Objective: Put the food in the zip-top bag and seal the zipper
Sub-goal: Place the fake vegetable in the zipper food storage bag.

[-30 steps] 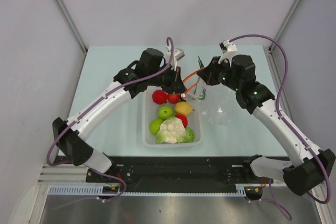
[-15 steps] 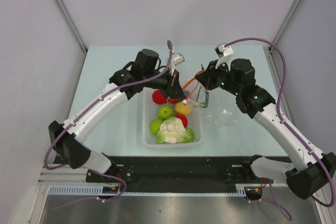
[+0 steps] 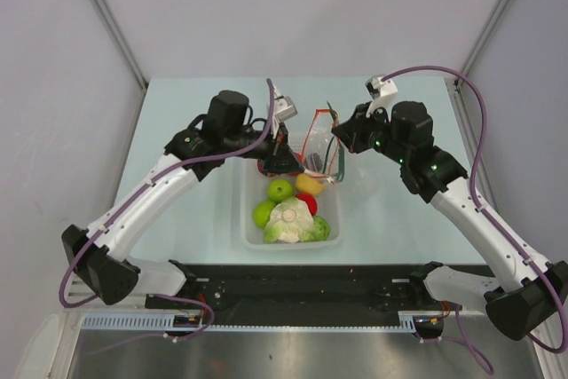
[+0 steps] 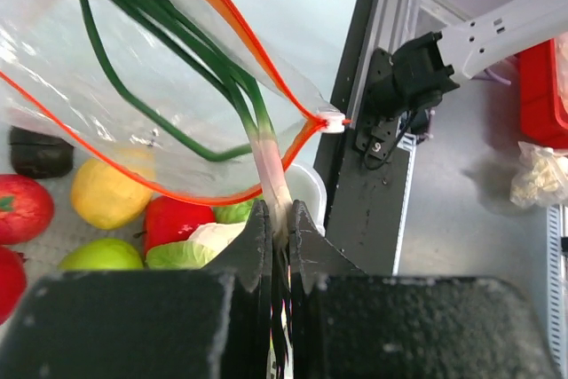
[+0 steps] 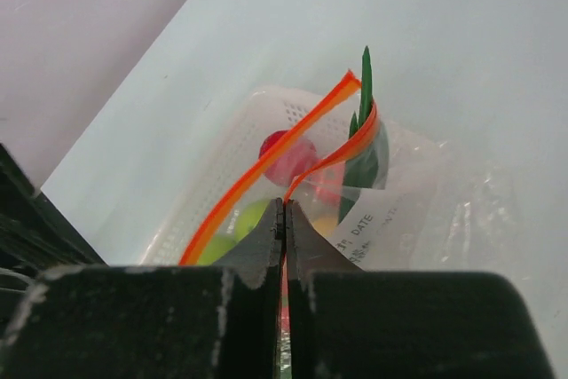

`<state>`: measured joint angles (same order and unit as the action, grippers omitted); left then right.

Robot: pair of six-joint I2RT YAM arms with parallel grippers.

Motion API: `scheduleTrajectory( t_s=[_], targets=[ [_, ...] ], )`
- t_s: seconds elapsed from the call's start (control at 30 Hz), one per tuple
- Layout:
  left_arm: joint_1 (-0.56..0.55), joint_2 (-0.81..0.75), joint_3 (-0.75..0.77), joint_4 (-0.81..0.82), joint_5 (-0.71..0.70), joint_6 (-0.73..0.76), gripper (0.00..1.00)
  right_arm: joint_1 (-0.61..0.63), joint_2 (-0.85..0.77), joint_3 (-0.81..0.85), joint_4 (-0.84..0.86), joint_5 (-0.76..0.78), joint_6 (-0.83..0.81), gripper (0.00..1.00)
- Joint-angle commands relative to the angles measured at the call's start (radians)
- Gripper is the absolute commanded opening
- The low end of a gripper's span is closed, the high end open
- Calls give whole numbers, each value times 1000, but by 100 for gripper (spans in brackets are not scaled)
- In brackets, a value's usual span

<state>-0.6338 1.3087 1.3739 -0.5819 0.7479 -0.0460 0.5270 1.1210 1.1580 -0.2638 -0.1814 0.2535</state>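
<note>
In the top view, the zip-top bag (image 3: pixel 321 150) is being held up over the far end of the white basket (image 3: pixel 251 224) on the counter (image 3: pixel 177 122). Its edge is being pinched by the right claw (image 3: pixel 337 136). The left claw (image 3: pixel 286 159) is being pointed at its mouth from the other side. The rest of the food (image 3: pixel 288 215) is lying in the basket.

In the left wrist view, the left claw is being squeezed shut on the white end of the green onions (image 4: pixel 269 161). The long leaves are being poked past the zipper (image 4: pixel 240 37) into the bag.

In the right wrist view, the right claw is being clenched on the red strip, and the two sides of the mouth are being held apart. A green tip is sticking up past the strip.

The step would likely be done best if the mouth is held wide and high while the onions are slid in leaves first. The white end should probably not be let go until it is past the red strip. The thin plastic may fold if it is pushed hard.
</note>
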Motion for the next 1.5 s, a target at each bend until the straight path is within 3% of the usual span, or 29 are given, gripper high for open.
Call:
scheduleTrajectory(
  t_s=[0.0,0.17,0.3,0.63,0.8,0.9,0.97,1.0,1.17,1.27,1.3,1.4,1.47],
  targets=[
    [-36,73,54,-1,6,-10,0,39,-21,0,100,-59,-8,0],
    [-27,113,65,146,-162,-213,0,79,-30,0,104,-109,-4,0],
    [-32,81,-14,340,-251,-377,0,91,-35,0,101,-110,42,0],
    [-76,167,-74,493,-13,-570,0,93,-23,0,231,-135,89,0],
    [-52,100,-242,839,100,-747,0,88,-50,0,181,-132,52,0],
    [-72,101,-253,768,59,-698,2,79,-66,-4,175,-139,76,0],
    [-78,124,-218,691,32,-643,12,79,-73,-4,201,-136,98,0],
    [-78,142,-213,633,-4,-635,27,77,-81,-3,210,-133,107,0],
    [-75,141,-176,521,-39,-563,50,33,-105,-3,176,-98,118,0],
    [-69,94,-148,479,-39,-494,72,-18,-116,-4,123,-121,124,0],
    [-64,75,-145,449,-48,-474,84,-28,-119,-4,111,-122,124,0],
    [-46,-14,-151,433,-82,-395,99,-44,-125,-4,52,-128,107,0],
    [-30,-75,-145,422,-131,-349,100,-51,-128,-9,32,-128,98,0]
  ],
)
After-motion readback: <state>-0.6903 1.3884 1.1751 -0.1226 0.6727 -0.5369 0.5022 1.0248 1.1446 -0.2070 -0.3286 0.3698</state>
